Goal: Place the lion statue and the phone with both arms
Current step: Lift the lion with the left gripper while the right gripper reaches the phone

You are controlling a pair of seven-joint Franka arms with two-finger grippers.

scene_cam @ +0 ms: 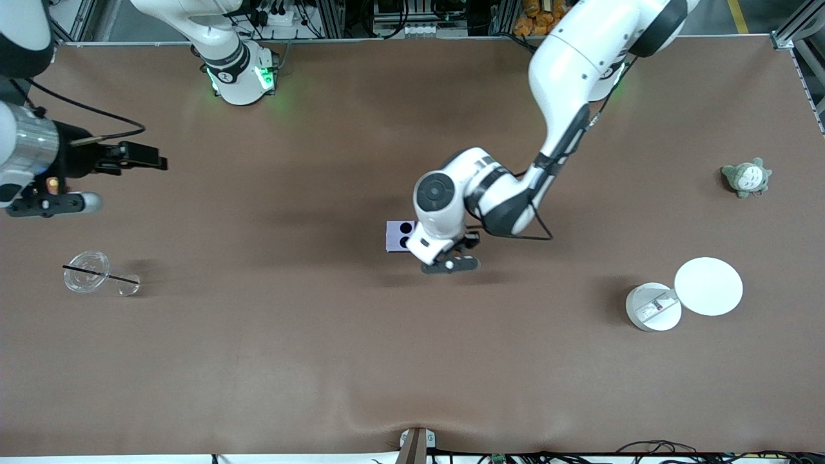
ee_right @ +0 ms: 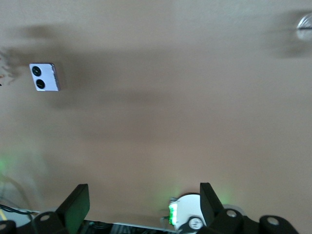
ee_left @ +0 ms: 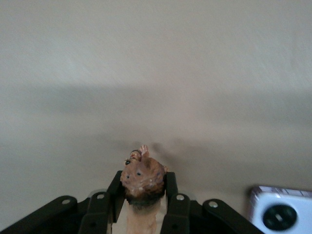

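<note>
My left fingers (ee_left: pixel 171 202) are clamped on the lion statue (ee_left: pixel 142 183), one black finger on each flank, its reddish-brown head poking out past the tips. My left gripper (scene_cam: pixel 451 261) hangs over the middle of the brown bench (scene_cam: pixel 322 361), and the front view hides the statue under the wrist.

Just beside that gripper, the phone (scene_cam: pixel 398 236) lies flat on the bench, its pale-lavender face and two black lenses up, its edge toward the left arm's end tucked under my wrist in the front view. In the left wrist view a corner of the phone (ee_left: pixel 280 212) shows close to the fingers, apart from the statue.

My right fingers (ee_right: pixel 78 207) stand wide apart, holding nothing. The right gripper (scene_cam: pixel 138 156) waits up in the air at the right arm's end of the bench, well apart from the phone (ee_right: pixel 44 77).

Below it in the front view lies a clear cup with a black straw (scene_cam: pixel 97 276). Toward the left arm's end sit a white round container (scene_cam: pixel 652 307), touching a white lid (scene_cam: pixel 708 286), and a grey-green plush (scene_cam: pixel 746 177).
</note>
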